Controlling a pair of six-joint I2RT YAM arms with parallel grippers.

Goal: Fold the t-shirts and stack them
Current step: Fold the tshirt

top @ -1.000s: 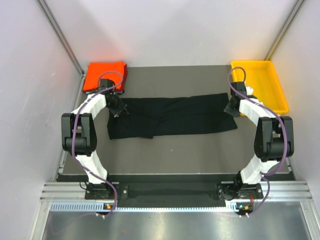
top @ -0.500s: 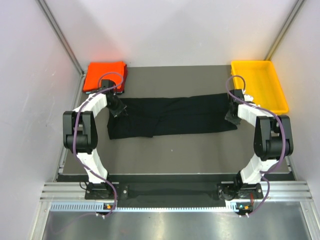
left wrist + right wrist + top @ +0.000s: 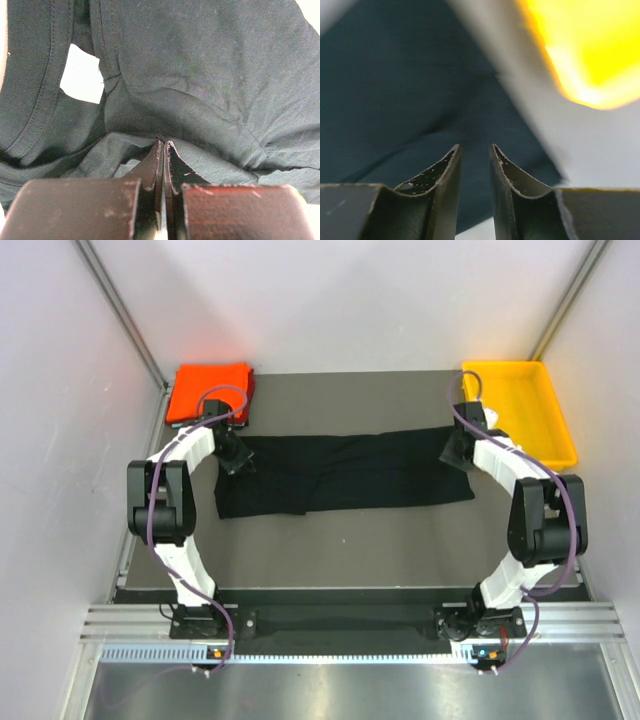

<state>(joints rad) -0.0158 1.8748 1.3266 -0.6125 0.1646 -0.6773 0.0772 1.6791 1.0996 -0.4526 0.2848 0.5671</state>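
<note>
The black t-shirt (image 3: 345, 472) lies flat at the middle of the bench (image 3: 350, 550), its long axis running from 9 o'clock to 3 o'clock, collar and white neck label (image 3: 80, 74) at the 9 o'clock end. The left claw (image 3: 238, 460) sits on that end, its jaws pressed together on a raised ridge of cloth beside the collar. The right claw (image 3: 453, 453) hangs over the far corner at the 3 o'clock end, jaws slightly spread with nothing between them (the hem lies just below its tips). Each arm is thus nearest its own end, but the right claw is leaving its corner for the middle of the shirt's far edge. A folded orange-red t-shirt (image 3: 210, 392) rests at 10 o'clock and a yellow tray (image 3: 545, 375) at 2 o'clock.
</note>
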